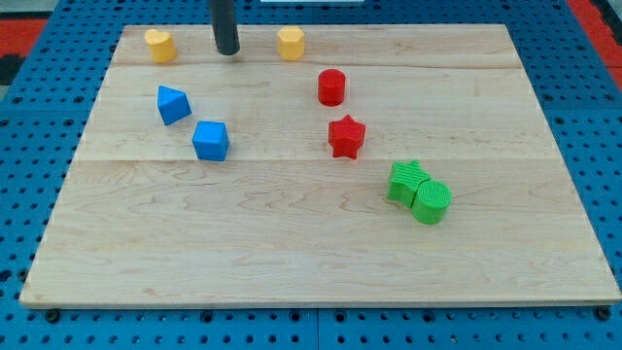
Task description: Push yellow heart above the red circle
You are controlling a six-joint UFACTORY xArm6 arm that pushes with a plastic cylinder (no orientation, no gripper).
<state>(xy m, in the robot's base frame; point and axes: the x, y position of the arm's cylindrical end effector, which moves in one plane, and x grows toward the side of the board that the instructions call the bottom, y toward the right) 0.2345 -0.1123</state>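
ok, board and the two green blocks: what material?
Board: looks like light wood, matte; visible grain and plank seams. Green blocks and: probably plastic, possibly 3D-printed; fine ridged lines on top, saturated colour. Can't confirm.

We saw a pale wooden board (pixel 321 253) made of long planks joined side by side, its grain running from the view's left to the view's right. It lay on a blue perforated surface (pixel 39 136) dotted with regular rows of small holes, which showed on every side of the board. At the view's top corners there were patches of red and white (pixel 39 34). The light was even and soft, and shadows on the wood were faint.
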